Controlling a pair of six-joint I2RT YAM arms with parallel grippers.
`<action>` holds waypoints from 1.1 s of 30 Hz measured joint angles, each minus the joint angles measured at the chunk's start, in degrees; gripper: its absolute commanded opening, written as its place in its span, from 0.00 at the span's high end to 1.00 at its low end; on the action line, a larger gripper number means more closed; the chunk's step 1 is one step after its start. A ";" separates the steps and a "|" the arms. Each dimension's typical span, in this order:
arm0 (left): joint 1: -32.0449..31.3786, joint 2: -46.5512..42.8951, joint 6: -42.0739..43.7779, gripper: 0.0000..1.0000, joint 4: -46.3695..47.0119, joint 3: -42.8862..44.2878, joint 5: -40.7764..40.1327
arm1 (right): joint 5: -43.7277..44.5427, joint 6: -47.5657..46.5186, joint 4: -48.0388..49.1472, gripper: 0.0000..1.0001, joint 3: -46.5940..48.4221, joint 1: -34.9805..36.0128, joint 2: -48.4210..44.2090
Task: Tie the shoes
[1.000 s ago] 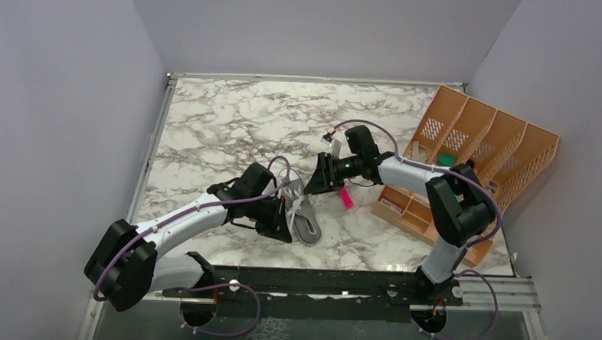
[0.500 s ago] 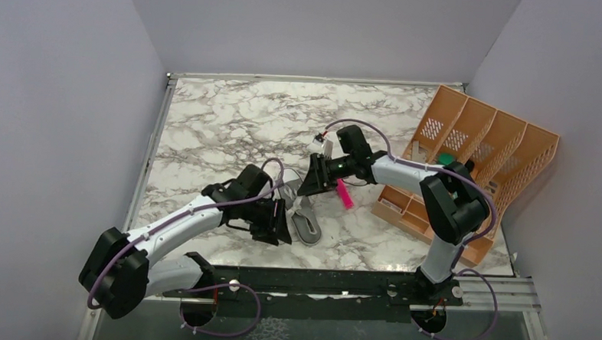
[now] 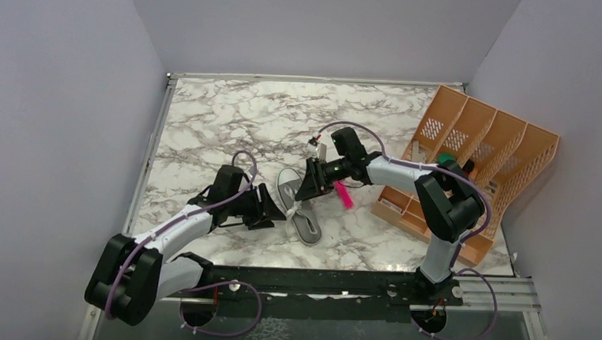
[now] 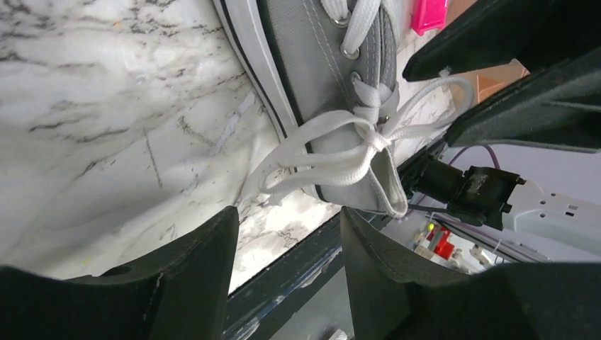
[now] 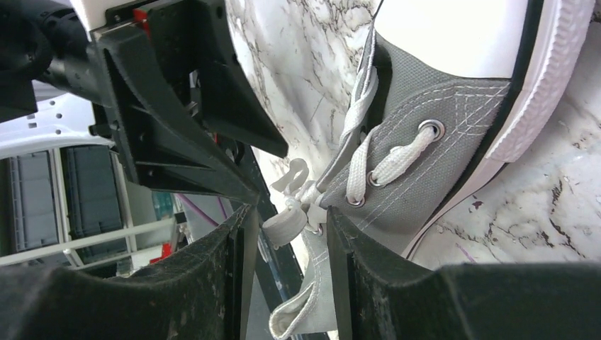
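The grey shoe [image 3: 302,213] with a white sole lies on the marble table between both arms. In the left wrist view its white laces [image 4: 374,139] are knotted near the tongue, and loops trail onto the marble. My left gripper [image 3: 275,212] sits just left of the shoe. It [image 4: 289,216] is open, with nothing between its fingers. My right gripper [image 3: 306,192] hangs over the shoe's upper. In the right wrist view it [image 5: 290,212] stands open, with a lace loop [image 5: 285,228] between its fingertips and a gap still showing.
A pink bar [image 3: 343,195] lies just right of the shoe. An orange file organizer [image 3: 483,143] and a low orange tray [image 3: 403,209] stand at the right. The table's dark front rail [image 3: 316,282] runs close behind the shoe's heel.
My left gripper went from shut to open and drew back leftward off the shoe. My right gripper shifted left over the laces and its jaws narrowed around a loop.
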 measured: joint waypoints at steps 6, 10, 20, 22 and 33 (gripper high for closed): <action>0.09 6.16 -0.24 0.47 9.25 -1.66 2.80 | -0.15 0.22 0.11 0.67 0.00 0.07 0.00; 0.15 8.46 -0.59 0.55 13.92 -3.39 3.67 | -0.46 0.61 0.44 0.72 0.00 0.11 0.07; 0.15 9.79 -1.46 0.53 22.51 -5.22 5.16 | -1.36 1.03 0.94 0.79 0.00 0.11 0.24; 0.15 9.79 -1.81 0.52 23.52 -5.66 5.22 | -1.42 1.11 0.96 0.79 0.00 0.11 0.26; 0.15 11.54 -2.08 0.67 25.46 -5.79 5.35 | -1.55 1.53 1.16 0.85 0.00 0.11 0.26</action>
